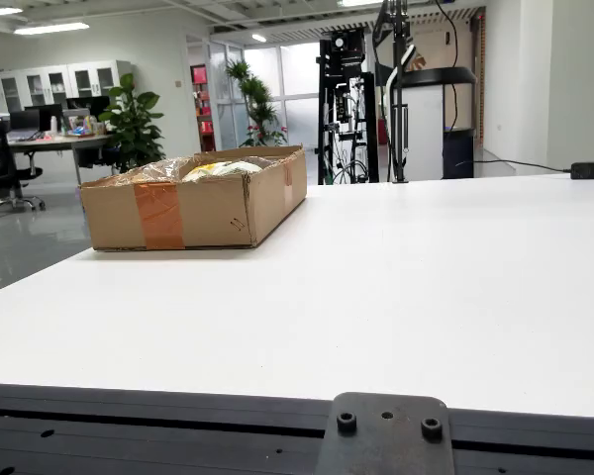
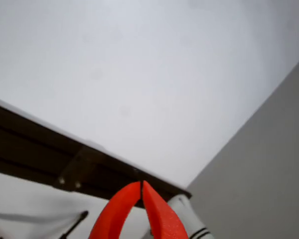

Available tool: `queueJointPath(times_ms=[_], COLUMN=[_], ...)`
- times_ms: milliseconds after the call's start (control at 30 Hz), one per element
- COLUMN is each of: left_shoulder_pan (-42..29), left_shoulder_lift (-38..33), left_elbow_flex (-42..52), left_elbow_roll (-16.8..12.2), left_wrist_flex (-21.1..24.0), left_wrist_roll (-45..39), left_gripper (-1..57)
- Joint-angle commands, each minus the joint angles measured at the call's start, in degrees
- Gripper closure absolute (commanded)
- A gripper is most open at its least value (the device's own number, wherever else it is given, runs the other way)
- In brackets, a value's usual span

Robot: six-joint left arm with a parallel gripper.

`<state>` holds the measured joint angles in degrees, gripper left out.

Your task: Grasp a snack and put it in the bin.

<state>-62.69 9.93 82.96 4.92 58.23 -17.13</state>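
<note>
End effector: you see it only in the view that rides on the gripper, as two orange fingers (image 2: 120, 211) at the bottom edge. The end effector (image 2: 141, 185) has its tips pressed together; jaws fully clenched, with nothing between them.
Contact: the tips touch nothing you can make out. Behind them lie a dark rail with a bracket (image 2: 74, 172) carrying two screws, and a white tube with black bands (image 2: 192, 219) just to the right of the fingers.
Riding view, rest: most of the frame is the plain white bench (image 2: 139, 74) surface, with a grey area at the right. No box and no snack in this frame.
View from the side: you get the white bench (image 1: 406, 287) seen from its near edge, with a dark metal plate (image 1: 386, 435) and its bolts at the bottom. Neither arm nor end effector appears here.
Bin: an open cardboard box (image 1: 193, 203) with orange tape on its front sits on the bench at the left, toward the far side.
Snack: crinkled packets (image 1: 218, 169), clear and yellowish, show above the box rim; they lie inside the box. You cannot tell how many.
Snack relative to end effector: cannot be fixed; no frame shows both.
Background, side view: office desks, potted plants, a dark equipment rack (image 1: 348, 104).
</note>
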Motion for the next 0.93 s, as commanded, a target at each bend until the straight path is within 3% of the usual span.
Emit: queueJointPath(times_ms=[33, 467, 933], left_shoulder_pan=[-2.2, -6.7, -2.6], left_shoulder_lift=[0.1, 0.2, 0.2], left_elbow_flex=[0.0, 0.0, 0.0], left_elbow_roll=[0.0, -0.2, -0.1], left_wrist_flex=[0.0, 0.0, 0.0], left_wrist_roll=[-0.3, -1.4, -1.5], left_gripper=[56.2, 56.2, 56.2])
